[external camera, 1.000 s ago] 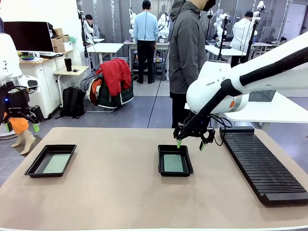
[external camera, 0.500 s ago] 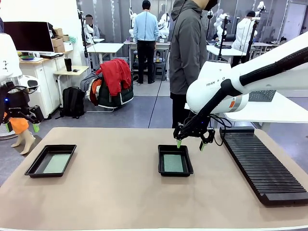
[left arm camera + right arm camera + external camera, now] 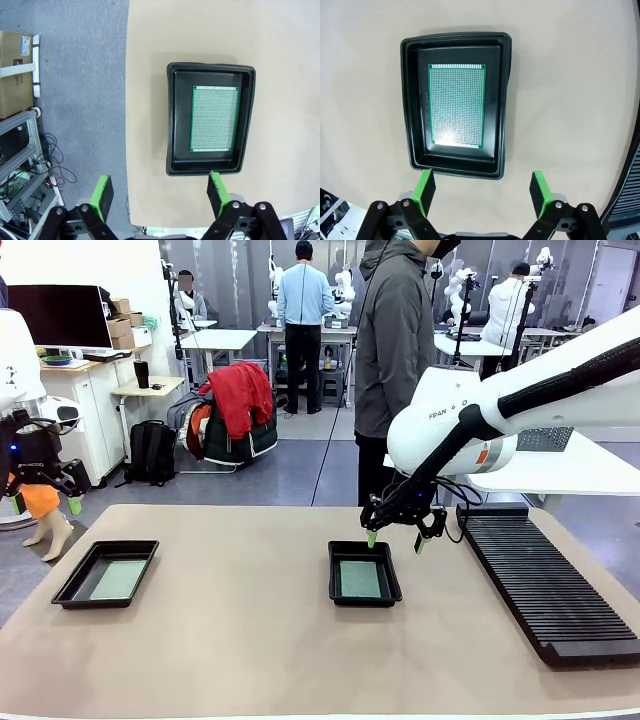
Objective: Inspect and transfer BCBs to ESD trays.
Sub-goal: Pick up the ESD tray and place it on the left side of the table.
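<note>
Thin flat green circuit boards (image 3: 456,105) (image 3: 214,118) lying one in each shallow black plastic tray (image 3: 364,596) (image 3: 74,583), both grippers (image 3: 394,537) (image 3: 45,503) wide open, empty, raised above, likely finished.

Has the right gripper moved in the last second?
No. The right gripper sits just past the far edge of the middle tray, same as before.

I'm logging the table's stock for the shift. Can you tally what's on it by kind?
Trays: 2, left and middle
Boards: 2, one in the left tray, one in the middle tray
Rack: 1
Total: 5
</note>
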Available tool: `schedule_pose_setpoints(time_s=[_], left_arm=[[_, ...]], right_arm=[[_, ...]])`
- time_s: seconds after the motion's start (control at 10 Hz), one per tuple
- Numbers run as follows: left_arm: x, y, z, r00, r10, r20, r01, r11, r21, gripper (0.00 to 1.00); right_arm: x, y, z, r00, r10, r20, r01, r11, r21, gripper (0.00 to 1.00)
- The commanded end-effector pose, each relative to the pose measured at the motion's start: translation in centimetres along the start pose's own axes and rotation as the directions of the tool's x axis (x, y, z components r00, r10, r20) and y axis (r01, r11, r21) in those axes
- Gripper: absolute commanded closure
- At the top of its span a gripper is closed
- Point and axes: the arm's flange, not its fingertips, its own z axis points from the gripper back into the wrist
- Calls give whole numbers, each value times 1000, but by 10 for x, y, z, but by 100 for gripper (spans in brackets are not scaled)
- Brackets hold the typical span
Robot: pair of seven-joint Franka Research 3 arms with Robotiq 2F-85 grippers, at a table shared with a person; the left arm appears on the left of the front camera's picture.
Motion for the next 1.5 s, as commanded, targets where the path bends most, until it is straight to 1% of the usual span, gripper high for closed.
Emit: schedule_pose_setpoints(time_s=[0.0, 0.7, 0.8, 1.1, 1.2, 1.4], left_arm=[[-1, 0, -1, 1000, -1, 3, 1, 1000, -4, 0], [-1, 0, -1, 1000, -1, 3, 1, 1000, -4, 0], [0, 0, 0, 1000, 0, 0, 0, 1000, 0, 0], [-17, -27, 10, 999, 12, 37, -11, 999, -40, 0], [-24, -41, 15, 999, 5, 47, -2, 998, -57, 0], [-37, -68, 22, 998, 26, 52, -22, 997, -73, 0]], right_arm=[[-1, 0, -3, 1000, 0, 15, -1, 1000, 5, 0], [-1, 0, -3, 1000, 0, 15, -1, 1000, 5, 0], [0, 0, 0, 1000, 0, 0, 0, 1000, 0, 0], [-9, -31, 10, 999, -37, -2, 37, 994, 106, 0], [-13, -44, 16, 999, -34, 2, 34, 987, 157, 0], [-20, -69, 27, 999, -39, 6, 36, 973, 230, 0]])
